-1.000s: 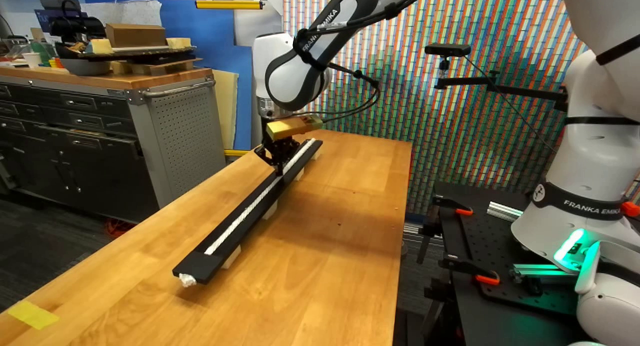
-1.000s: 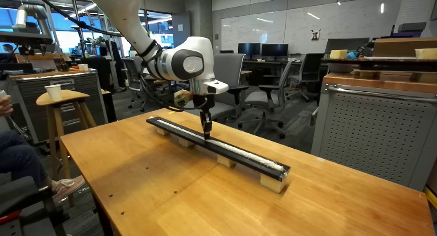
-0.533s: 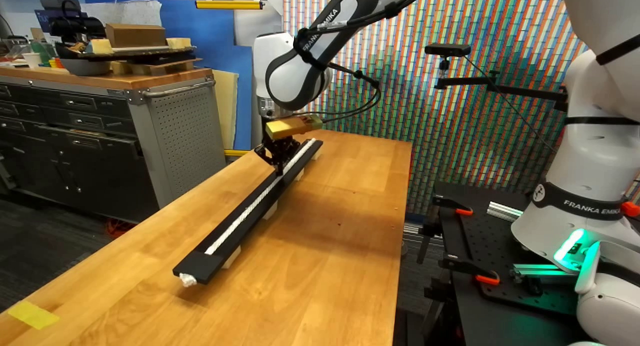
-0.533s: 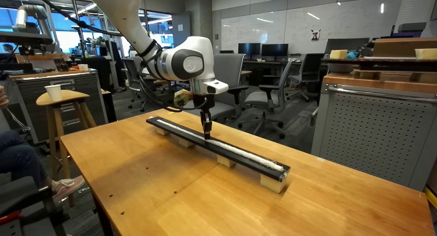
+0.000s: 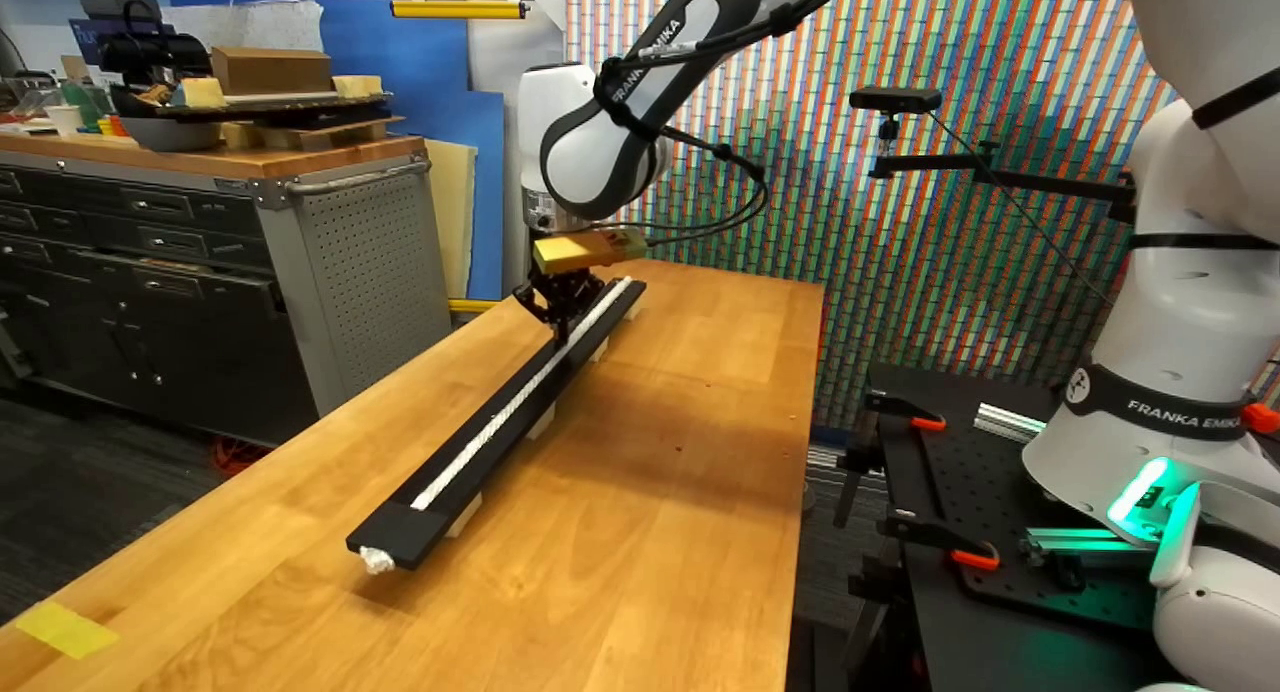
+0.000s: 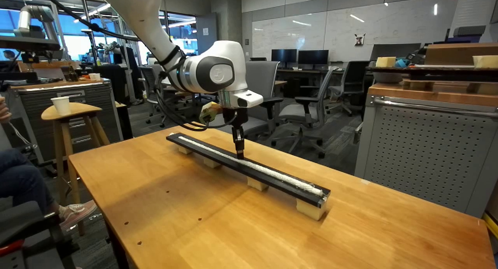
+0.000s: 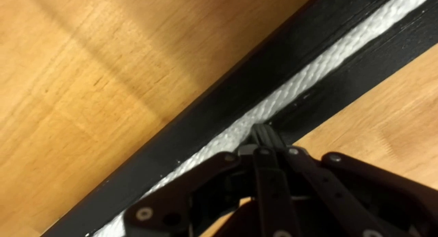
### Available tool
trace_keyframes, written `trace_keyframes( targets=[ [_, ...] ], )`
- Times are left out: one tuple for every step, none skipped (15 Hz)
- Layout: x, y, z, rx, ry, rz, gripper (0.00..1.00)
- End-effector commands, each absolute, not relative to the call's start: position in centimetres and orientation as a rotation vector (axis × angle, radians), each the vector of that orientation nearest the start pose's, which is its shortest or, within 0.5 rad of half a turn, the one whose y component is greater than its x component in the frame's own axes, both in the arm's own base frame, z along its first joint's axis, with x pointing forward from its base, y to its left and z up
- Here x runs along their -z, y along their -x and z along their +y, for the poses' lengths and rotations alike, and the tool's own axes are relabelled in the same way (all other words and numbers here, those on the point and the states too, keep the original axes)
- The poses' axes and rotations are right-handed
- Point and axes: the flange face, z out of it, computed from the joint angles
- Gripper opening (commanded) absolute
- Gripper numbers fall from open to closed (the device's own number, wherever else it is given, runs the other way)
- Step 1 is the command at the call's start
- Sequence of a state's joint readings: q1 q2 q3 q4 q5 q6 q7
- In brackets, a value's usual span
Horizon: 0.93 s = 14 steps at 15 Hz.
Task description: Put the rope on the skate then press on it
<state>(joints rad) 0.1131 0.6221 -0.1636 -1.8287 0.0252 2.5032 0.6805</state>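
The black rail, the skate [image 5: 400,528], lies lengthwise on the wooden table, raised on small blocks; it also shows in an exterior view [image 6: 282,184] and the wrist view [image 7: 202,117]. The white rope [image 5: 475,446] runs along its groove; the rope also shows in an exterior view [image 6: 295,180] and the wrist view [image 7: 304,78]. At one end the rope bulges above the rail's top. My gripper [image 5: 561,338] points down at the rail's middle, fingers together with nothing between them. In the wrist view its tips [image 7: 262,126] overlap the rope's edge; I cannot tell whether they touch it.
Several light blocks [image 6: 311,209] hold the rail above the wooden table [image 6: 163,206]. A white tuft [image 5: 377,560] sticks out at one rail end. A tool cabinet [image 5: 365,262] stands beside the table. Chairs [image 6: 258,82] stand behind it. A person sits at an exterior view's edge.
Between half a second ago and now, my gripper has shifted a little sideways along the rail, staying shut. Rope and rail look almost unchanged.
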Motion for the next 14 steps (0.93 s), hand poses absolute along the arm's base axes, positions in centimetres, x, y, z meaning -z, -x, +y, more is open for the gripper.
trace_keyframes(
  targets=[
    [-21.1, -64.7, -3.6, 0.162, 2.948, 1.187, 0.0],
    [-21.1, -64.6, -3.8, 0.162, 2.947, 1.195, 0.0],
    [-21.1, -64.4, -3.9, 0.16, 2.943, 1.207, 0.0],
    [-21.2, -64.2, -4.0, 0.163, 2.941, 1.216, 0.0],
    [-21.3, -64.0, -4.0, 0.166, 2.937, 1.225, 0.0],
    [-21.5, -63.7, -3.9, 0.172, 2.931, 1.231, 0.0],
    [-21.7, -63.5, -3.9, 0.179, 2.927, 1.235, 0.0],
    [-21.9, -63.2, -3.9, 0.186, 2.922, 1.241, 0.0],
    [-21.9, -62.9, -4.2, 0.193, 2.917, 1.248, 0.0],
    [-22.0, -62.7, -4.3, 0.199, 2.914, 1.249, 0.0],
    [-22.1, -62.4, -4.4, 0.2, 2.914, 1.252, 0.0],
    [-22.0, -62.2, -4.6, 0.203, 2.914, 1.253, 0.0],
    [-22.0, -62.0, -4.7, 0.203, 2.914, 1.253, 0.0],
    [-21.9, -61.9, -4.8, 0.202, 2.916, 1.25, 0.0]
  ],
)
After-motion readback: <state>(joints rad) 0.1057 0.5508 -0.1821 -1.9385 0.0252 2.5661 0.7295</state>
